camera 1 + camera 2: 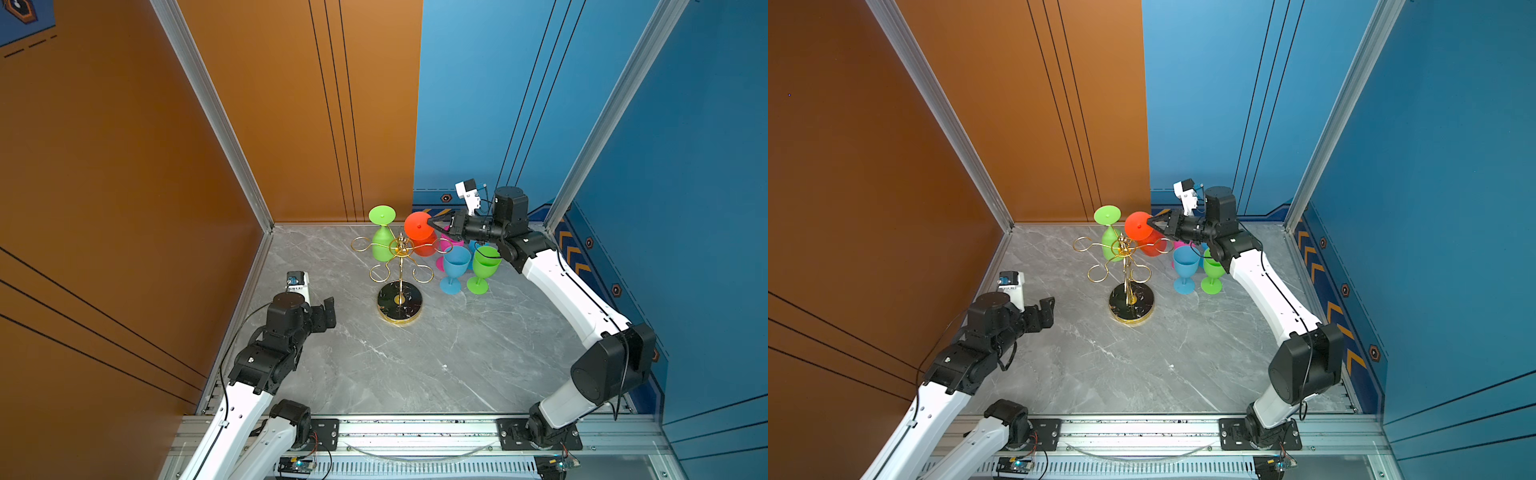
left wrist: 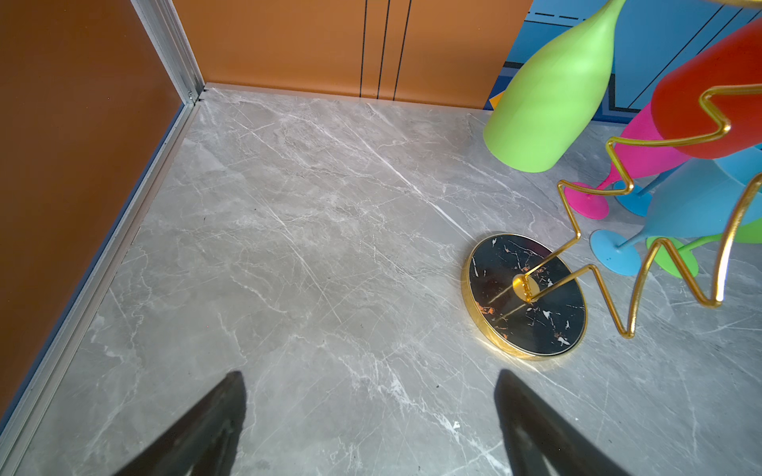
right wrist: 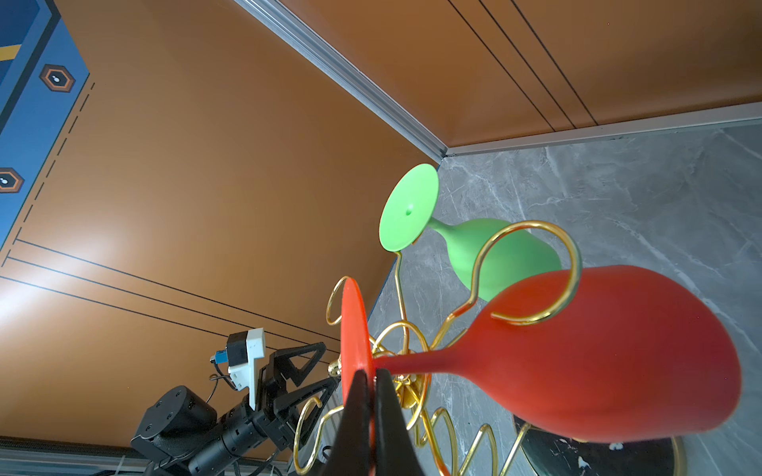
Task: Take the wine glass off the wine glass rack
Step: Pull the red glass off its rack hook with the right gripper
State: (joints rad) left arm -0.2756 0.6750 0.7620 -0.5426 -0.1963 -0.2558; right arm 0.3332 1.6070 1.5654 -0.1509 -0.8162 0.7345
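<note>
The wine glass rack [image 1: 400,270], gold wire on a round black base [image 2: 527,296], stands mid-table in both top views [image 1: 1126,266]. A red wine glass [image 1: 417,226] is upside down at the rack's right side. My right gripper [image 1: 430,224] is shut on the rim of its foot disc [image 3: 354,329], and the right wrist view shows the fingertips [image 3: 371,373] pinching it. A gold loop arm crosses in front of the red bowl [image 3: 598,354]. I cannot tell whether the stem is inside a loop. A green wine glass [image 1: 382,241] hangs upside down on the far side. My left gripper [image 1: 330,309] is open, left of the base.
A blue glass [image 1: 455,266], a green glass [image 1: 484,266] and a pink one [image 1: 446,245] stand upright right of the rack, under my right arm. The orange wall [image 1: 124,208] runs along the left, close to my left arm. Bare marble table [image 1: 415,365] lies in front of the rack.
</note>
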